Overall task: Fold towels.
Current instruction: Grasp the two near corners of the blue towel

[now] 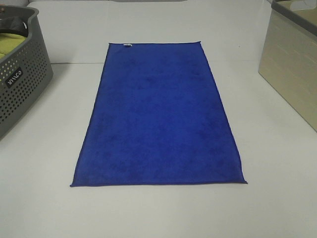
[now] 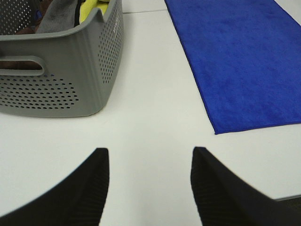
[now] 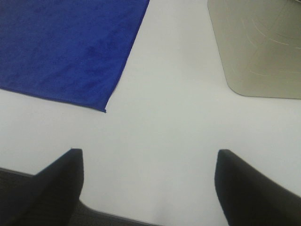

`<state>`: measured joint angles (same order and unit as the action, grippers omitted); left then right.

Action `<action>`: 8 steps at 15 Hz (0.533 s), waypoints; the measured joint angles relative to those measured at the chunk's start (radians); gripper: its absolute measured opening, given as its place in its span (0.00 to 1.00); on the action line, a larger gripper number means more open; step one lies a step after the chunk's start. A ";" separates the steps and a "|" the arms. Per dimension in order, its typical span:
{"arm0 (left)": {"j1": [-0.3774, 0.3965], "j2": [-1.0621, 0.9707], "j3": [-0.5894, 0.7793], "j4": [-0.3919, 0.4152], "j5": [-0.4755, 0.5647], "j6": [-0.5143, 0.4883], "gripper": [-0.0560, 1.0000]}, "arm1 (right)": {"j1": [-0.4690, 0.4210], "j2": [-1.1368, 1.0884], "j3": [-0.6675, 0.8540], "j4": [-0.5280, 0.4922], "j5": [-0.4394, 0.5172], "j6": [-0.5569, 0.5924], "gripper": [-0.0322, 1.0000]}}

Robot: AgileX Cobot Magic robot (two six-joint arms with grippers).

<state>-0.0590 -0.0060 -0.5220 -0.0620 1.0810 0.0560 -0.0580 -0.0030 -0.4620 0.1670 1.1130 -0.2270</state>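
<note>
The royal-blue towel (image 1: 159,114) lies flat and fully spread in the middle of the white table (image 1: 277,163), long side running away from me, with a small white tag (image 1: 128,45) at its far left corner. The left wrist view shows its near left corner (image 2: 244,61), the right wrist view its near right corner (image 3: 70,52). My left gripper (image 2: 149,160) is open and empty over bare table, apart from the towel. My right gripper (image 3: 148,160) is open and empty near the table's front edge. Neither arm shows in the exterior high view.
A grey perforated basket (image 1: 20,74) stands at the left, holding a yellow-green cloth (image 1: 11,42) and darker cloths; it also shows in the left wrist view (image 2: 61,80). A beige bin (image 1: 292,69) stands at the right and shows in the right wrist view (image 3: 258,47).
</note>
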 joint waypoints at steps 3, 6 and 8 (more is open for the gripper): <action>0.000 0.000 0.000 0.000 0.000 0.000 0.54 | 0.000 0.000 0.000 0.000 0.000 0.000 0.76; 0.000 0.000 0.000 0.000 0.000 0.000 0.54 | 0.000 0.000 0.000 0.000 0.000 0.000 0.76; 0.000 0.000 0.000 0.000 0.000 0.000 0.54 | 0.000 0.000 0.000 0.000 0.000 0.000 0.76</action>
<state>-0.0590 -0.0060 -0.5220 -0.0620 1.0810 0.0560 -0.0580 -0.0030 -0.4620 0.1670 1.1130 -0.2270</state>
